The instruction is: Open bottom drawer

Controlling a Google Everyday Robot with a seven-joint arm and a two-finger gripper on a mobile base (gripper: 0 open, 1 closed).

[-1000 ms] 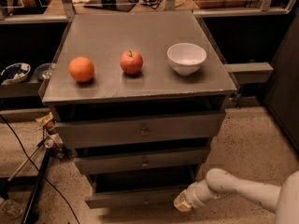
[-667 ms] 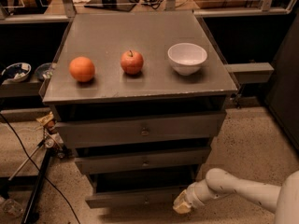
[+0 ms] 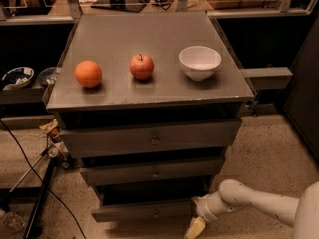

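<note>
The grey cabinet [image 3: 149, 91] has three drawers. The bottom drawer [image 3: 142, 212] is the lowest and slimmest front, with a small metal knob [image 3: 156, 214] at its middle, and it stands a little forward of the cabinet body. My white arm comes in from the lower right. The gripper [image 3: 196, 228] hangs at the right end of the bottom drawer front, pointing down toward the floor, right of the knob.
On the cabinet top sit an orange [image 3: 88, 73], a red apple [image 3: 141, 66] and a white bowl [image 3: 200, 61]. The middle drawer [image 3: 152, 172] and top drawer [image 3: 149, 139] also stand slightly forward. Cables and a stand leg [image 3: 40, 198] lie on the floor at left.
The camera view has not shifted, so the cabinet sits in the same place in frame. The gripper stays at the bottom drawer's right end.
</note>
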